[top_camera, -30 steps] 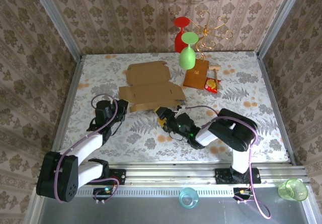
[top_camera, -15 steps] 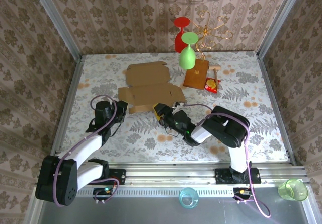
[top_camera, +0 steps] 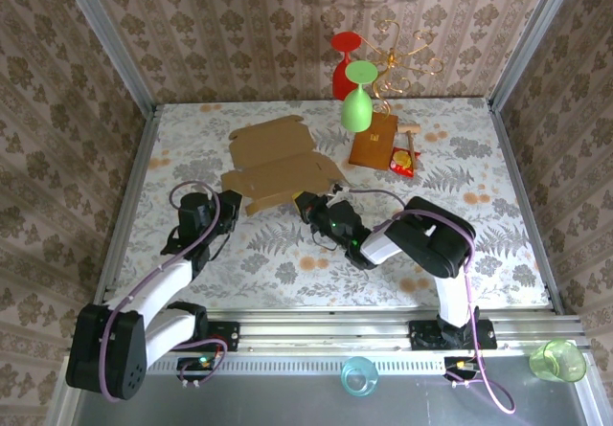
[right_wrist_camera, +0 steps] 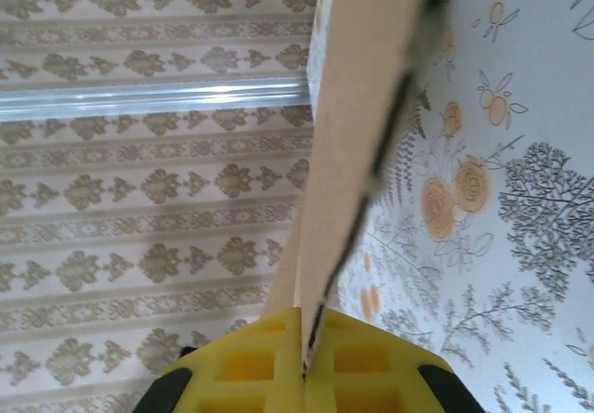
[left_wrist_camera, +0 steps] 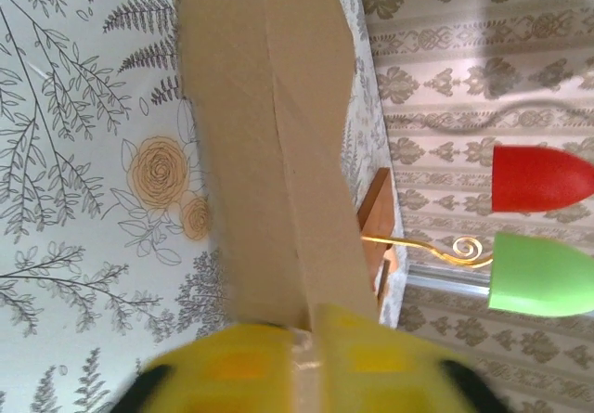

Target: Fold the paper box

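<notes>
Pinching paper box (top_camera: 283,163) lower edge: right pincer (right_wrist_camera: 304,325) clamped on it; left pincer (left_wrist_camera: 302,339) straddles flap, grip unclear. Next, likely: swing flap upright.

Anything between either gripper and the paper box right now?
Nothing visible. The right gripper is shut on the near edge of the paper box. The box's near-left flap runs straight into the left gripper, though whether that one is gripping is unclear.
</notes>
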